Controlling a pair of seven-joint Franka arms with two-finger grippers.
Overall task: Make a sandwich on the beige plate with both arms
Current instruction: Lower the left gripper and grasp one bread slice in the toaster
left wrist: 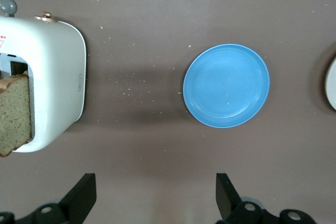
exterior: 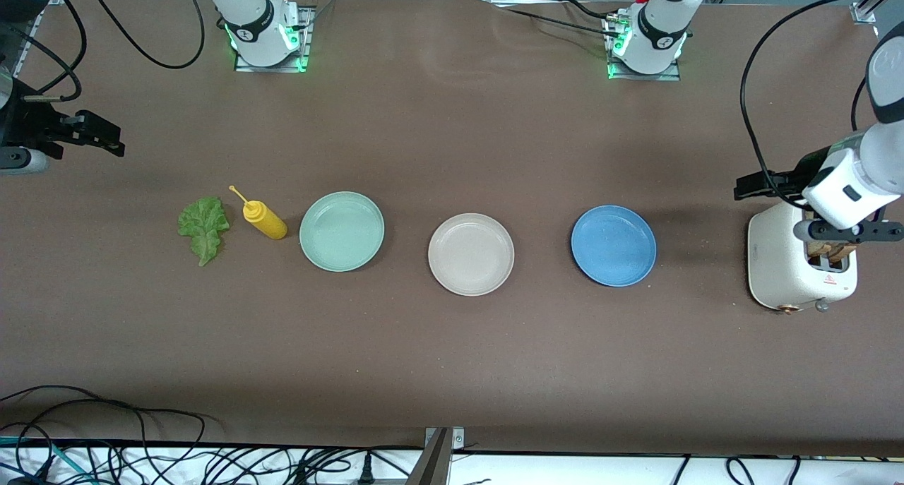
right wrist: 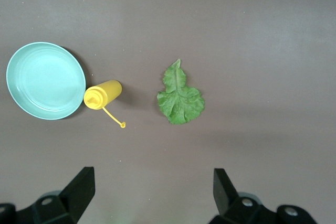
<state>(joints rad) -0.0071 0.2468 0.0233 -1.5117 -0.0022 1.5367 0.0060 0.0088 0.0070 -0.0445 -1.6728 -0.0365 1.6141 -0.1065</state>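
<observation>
Left pincer (left wrist: 155, 200) hangs over the surface (exterior: 452, 372) by the toaster (exterior: 791, 273) at the left arm's end, fingers spread, holding nothing. Bread (left wrist: 14, 114) stands upright in the toaster slot, just to one side of the pincer, so the left arm is clearly closer to it. Right pincer (right wrist: 152, 198) is spread and empty over the right arm's end; the lettuce (exterior: 204, 227) lies flat near it, beside the mustard bottle (exterior: 263, 219). Beige plate (exterior: 471, 253) sits mid-surface, empty, between the equally empty green plate (exterior: 342, 231) and blue plate (exterior: 614, 245).
</observation>
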